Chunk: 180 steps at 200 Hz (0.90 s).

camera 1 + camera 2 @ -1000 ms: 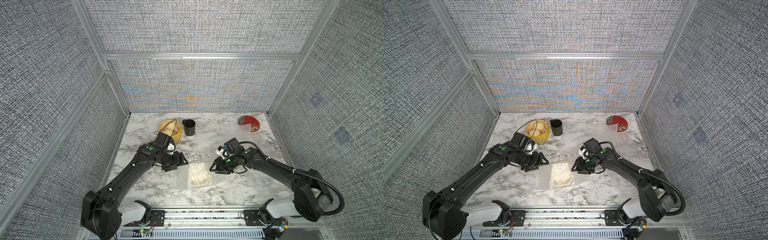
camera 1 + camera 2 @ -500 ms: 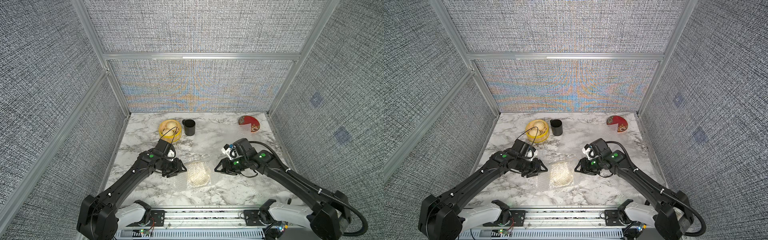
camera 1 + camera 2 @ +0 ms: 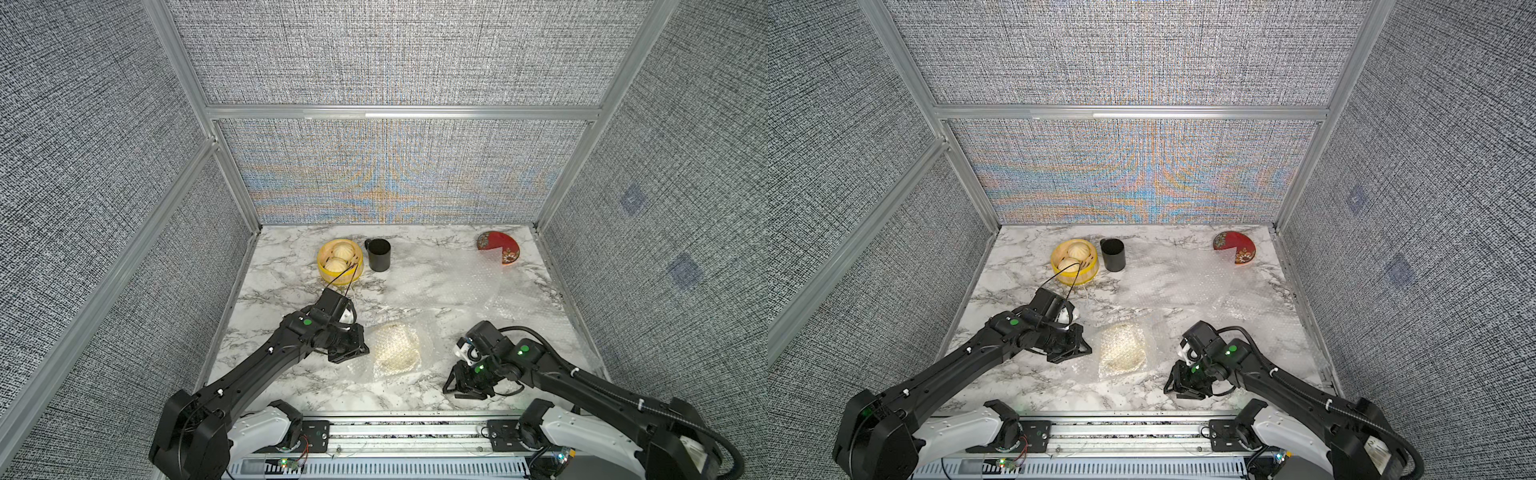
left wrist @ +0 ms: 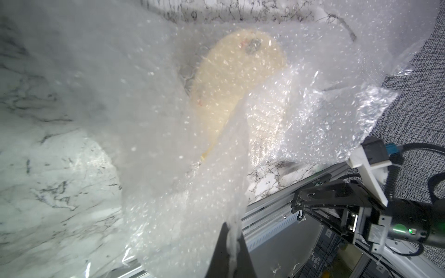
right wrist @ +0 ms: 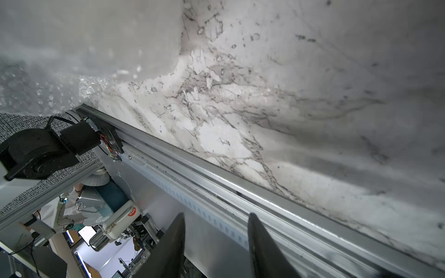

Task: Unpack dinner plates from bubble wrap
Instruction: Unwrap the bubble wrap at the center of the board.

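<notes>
Bubble wrap [image 4: 168,168] is what my left tool [image 4: 231,240] has hold of. On the left wrist view I see its two dark fingers [image 4: 220,255] pressed together on a fold of the sheet, which runs from them over the cream plate [image 4: 231,79]. There the plate is only a pale blur through the plastic.

Both top views hide that pinch from me, but they give me the layout. The cream plate [image 3: 392,349], still wrapped, lies near the front of the marble surface [image 3: 291,257], between the two arms. The left tool [image 3: 361,351] is just beside its left edge, and the right tool [image 3: 451,384] is apart from it, near the front rail [image 3: 415,417]. The right wrist view settles the right tool [image 5: 216,235]: its fingers [image 5: 173,240] are spread with nothing between them, and beyond them I see only rail and bare marble.

Far back on the right, in a top view, sits the dark red plate [image 3: 1229,243], with a wedge of it hidden under a corner of the loose sheets [image 3: 1183,282] spread flat on that side. Back left, the yellow steamer basket [image 3: 322,266] holds two pale buns [image 3: 343,251]. The black cup [image 3: 378,257] stands upright just beside it, and I cannot make out anything inside.
</notes>
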Available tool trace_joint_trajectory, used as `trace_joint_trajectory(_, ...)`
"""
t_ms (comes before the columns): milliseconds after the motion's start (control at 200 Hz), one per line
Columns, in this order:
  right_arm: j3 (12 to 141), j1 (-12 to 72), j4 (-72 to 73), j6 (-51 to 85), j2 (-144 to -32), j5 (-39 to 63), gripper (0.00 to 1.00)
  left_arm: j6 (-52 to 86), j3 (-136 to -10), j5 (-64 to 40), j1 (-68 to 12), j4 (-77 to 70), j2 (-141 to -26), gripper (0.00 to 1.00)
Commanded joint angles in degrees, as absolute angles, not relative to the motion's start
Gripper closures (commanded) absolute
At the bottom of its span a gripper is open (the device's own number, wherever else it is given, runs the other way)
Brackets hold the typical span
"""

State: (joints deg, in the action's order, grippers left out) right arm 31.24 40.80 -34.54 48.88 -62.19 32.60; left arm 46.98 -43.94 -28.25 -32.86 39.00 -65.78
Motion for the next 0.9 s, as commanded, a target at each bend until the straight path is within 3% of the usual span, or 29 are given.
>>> trace_joint_trajectory(0, 34.0, 40.8, -27.2, 48.3, -68.3, 33.7, 0.56, 47.8, -43.4, -27.3, -32.8, 38.6, -64.9, 0.95)
trace_joint_trajectory(270, 45.4, 38.9, -25.5, 41.9, -83.9, 29.3, 0.60, 50.5, -39.1, -27.1, -32.9, 38.5, -58.6, 0.96)
trace_joint_trajectory(625, 71.2, 39.1, -23.3, 34.9, -104.5, 33.8, 0.62, 54.8, -32.3, -26.4, -33.6, 39.5, -48.5, 0.96)
trace_joint_trajectory(761, 78.4, 39.4, -26.8, 32.6, -107.2, 35.6, 0.59, 57.7, -30.0, -26.3, -33.8, 39.5, -44.0, 0.96)
trace_joint_trajectory(896, 76.8, 39.2, -29.9, 31.6, -103.2, 34.6, 0.51, 60.5, -27.6, -26.5, -34.5, 38.4, -41.0, 0.96)
